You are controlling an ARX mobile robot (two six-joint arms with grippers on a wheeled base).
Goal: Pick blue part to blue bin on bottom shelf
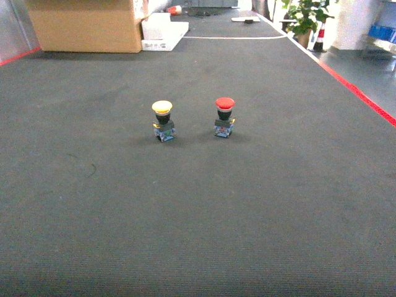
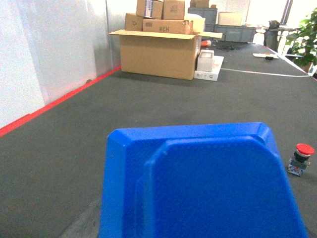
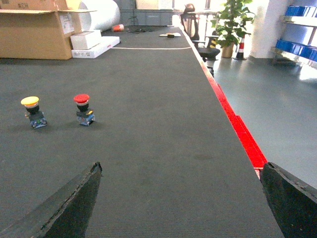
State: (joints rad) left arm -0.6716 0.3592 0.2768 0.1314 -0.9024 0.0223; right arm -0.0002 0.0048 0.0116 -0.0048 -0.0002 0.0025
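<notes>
A big blue part [image 2: 203, 183] of moulded plastic fills the lower half of the left wrist view, close to the camera and above the dark mat. It covers my left gripper's fingers, which seem shut on it. In the right wrist view my right gripper [image 3: 181, 198] stands wide open over the bare mat with nothing between its dark fingertips [image 3: 74, 198]. Neither gripper shows in the head view. Far to the right, a steel rack holds blue bins [image 3: 296, 45]. I cannot tell which of its tiers is the bottom shelf.
A yellow push-button [image 1: 163, 120] and a red push-button [image 1: 224, 116] stand upright mid-mat. Cardboard boxes [image 1: 86, 25] and a white box [image 1: 162, 32] sit at the far left. Red tape [image 1: 362, 96] marks the mat's right edge, with a potted plant [image 1: 304, 18] beyond.
</notes>
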